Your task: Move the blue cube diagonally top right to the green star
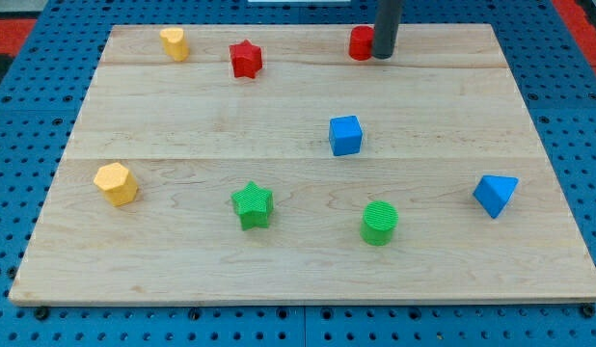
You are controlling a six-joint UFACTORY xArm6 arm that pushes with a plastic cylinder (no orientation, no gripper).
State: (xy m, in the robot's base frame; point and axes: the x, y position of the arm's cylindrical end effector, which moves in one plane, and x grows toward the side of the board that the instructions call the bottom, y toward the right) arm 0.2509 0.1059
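The blue cube (345,135) sits near the middle of the wooden board, up and to the right of the green star (252,204), with a clear gap between them. My tip (382,56) is at the view's top, touching the right side of a red block (361,43), well above the blue cube.
A red star (246,59) and a yellow block (175,43) lie at the top left. A yellow hexagonal block (116,183) is at the left. A green cylinder (380,223) and a blue triangular block (495,195) lie at the lower right. The board's edge (308,299) runs along the bottom.
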